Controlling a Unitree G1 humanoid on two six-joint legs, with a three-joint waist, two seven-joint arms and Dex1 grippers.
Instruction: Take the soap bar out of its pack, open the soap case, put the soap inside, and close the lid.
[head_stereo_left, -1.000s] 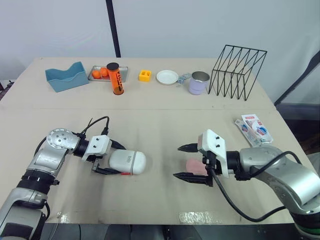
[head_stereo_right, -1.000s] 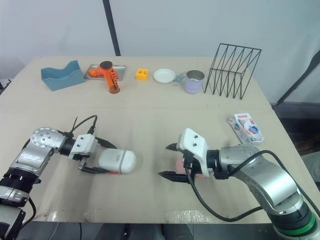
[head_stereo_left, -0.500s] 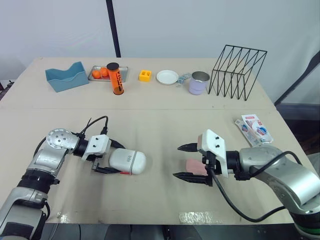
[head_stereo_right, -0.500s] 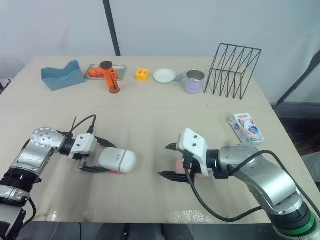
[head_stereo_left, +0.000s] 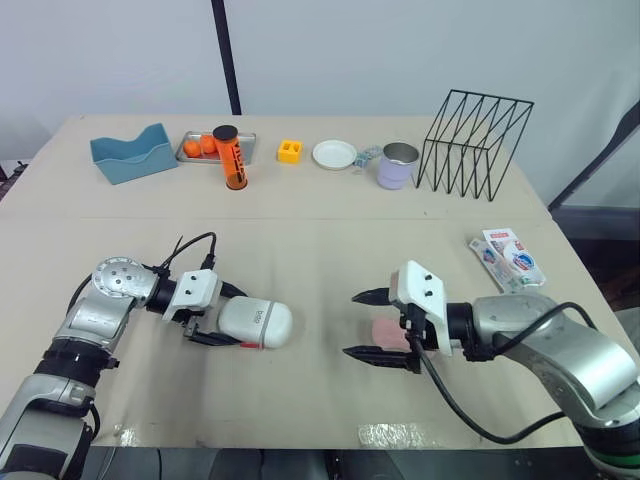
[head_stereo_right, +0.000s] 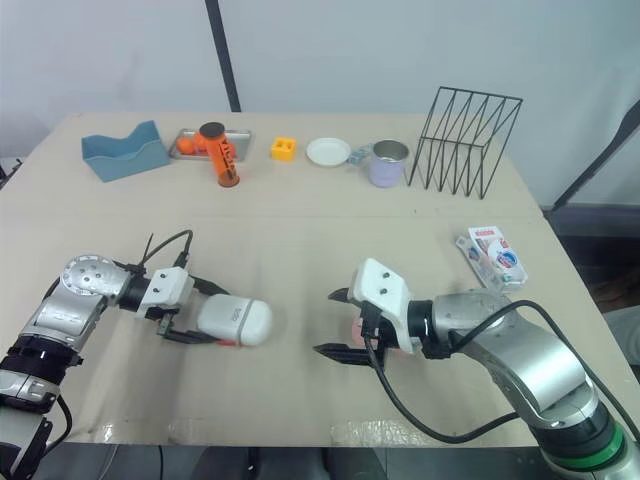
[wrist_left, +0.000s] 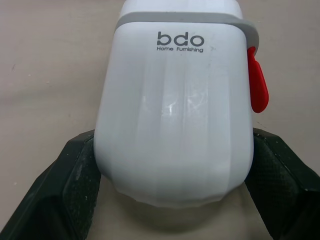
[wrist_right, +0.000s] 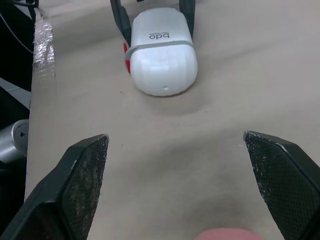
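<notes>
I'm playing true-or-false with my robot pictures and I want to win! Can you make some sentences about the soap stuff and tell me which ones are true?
1. The left gripper is clamped around the white soap case. True.
2. The soap case's lid is open. False: the lid is closed.
3. The right gripper is open. True.
4. The pink soap bar is inside the case. False: it lies bare on the table, by the right gripper.
5. The right gripper holds the soap pack. False: the pack lies on the table, off to the robot's right.
</notes>
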